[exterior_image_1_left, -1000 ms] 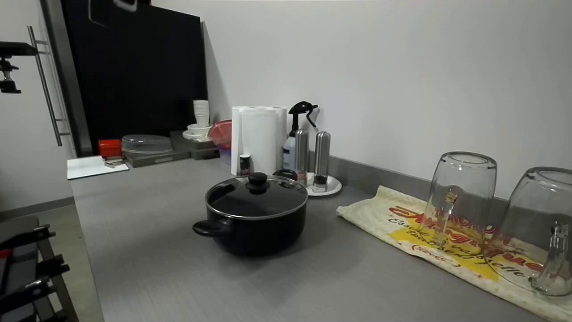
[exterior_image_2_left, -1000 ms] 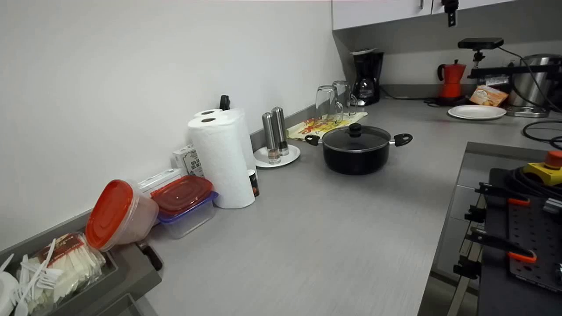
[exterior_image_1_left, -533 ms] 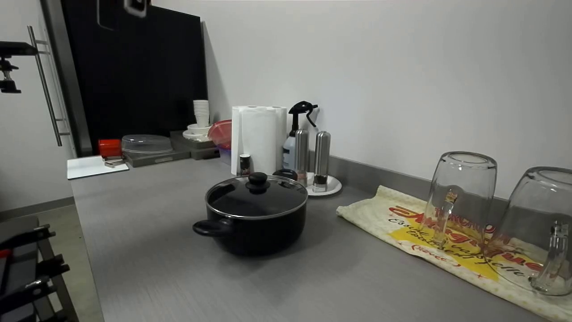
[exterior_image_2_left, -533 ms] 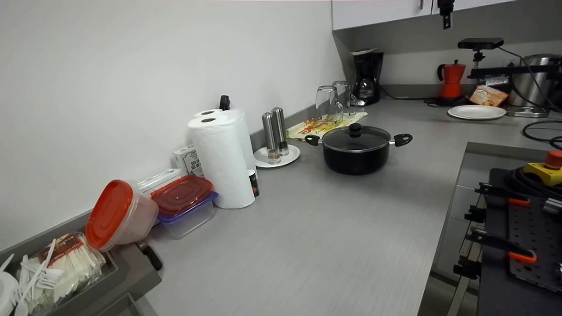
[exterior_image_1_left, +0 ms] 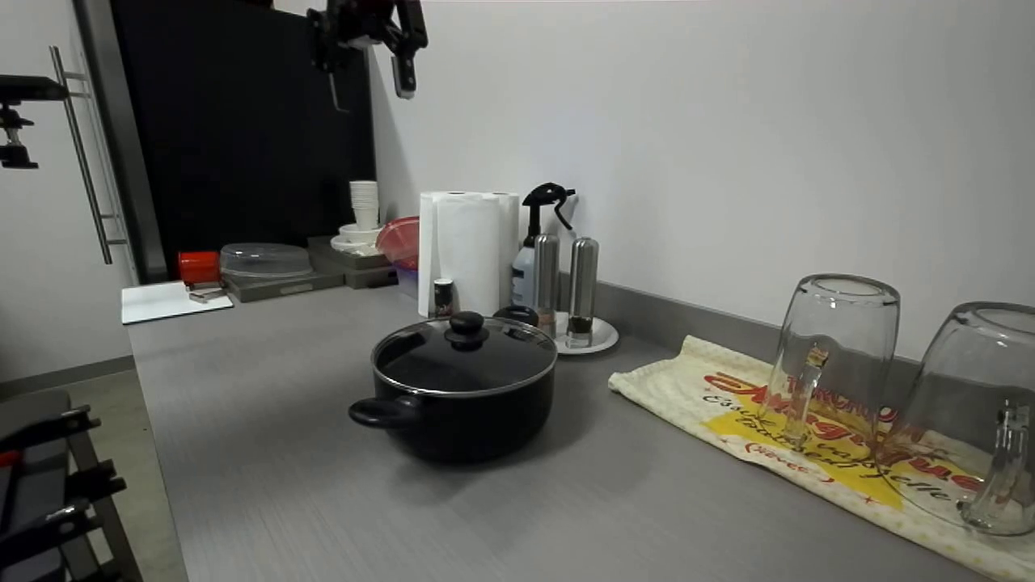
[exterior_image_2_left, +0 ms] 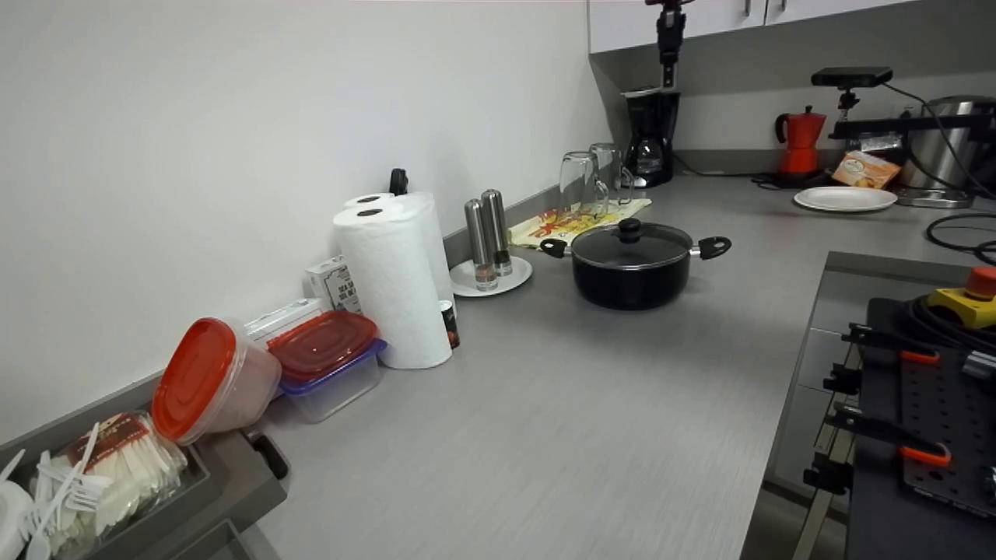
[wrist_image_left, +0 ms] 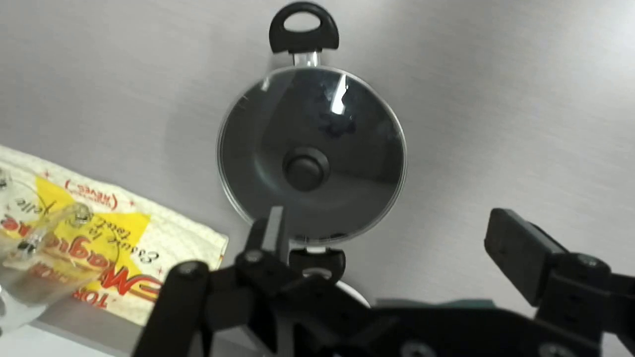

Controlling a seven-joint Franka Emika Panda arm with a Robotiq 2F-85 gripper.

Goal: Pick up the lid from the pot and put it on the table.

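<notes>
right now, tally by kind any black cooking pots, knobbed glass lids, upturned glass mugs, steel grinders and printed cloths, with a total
Black cooking pot: 1
Knobbed glass lid: 1
Upturned glass mugs: 2
Steel grinders: 2
Printed cloth: 1
Total: 7

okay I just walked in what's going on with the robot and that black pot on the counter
A robot's pincer hangs in the air above the grey countertop, open and holding nothing. The glass lid sits on the black pot, and the pincer is well clear of it. The job seems to be lifting that lid off and setting it on the countertop, which hasn't happened yet. Nearby, two upturned glass mugs stand on a patterned cloth.
</notes>
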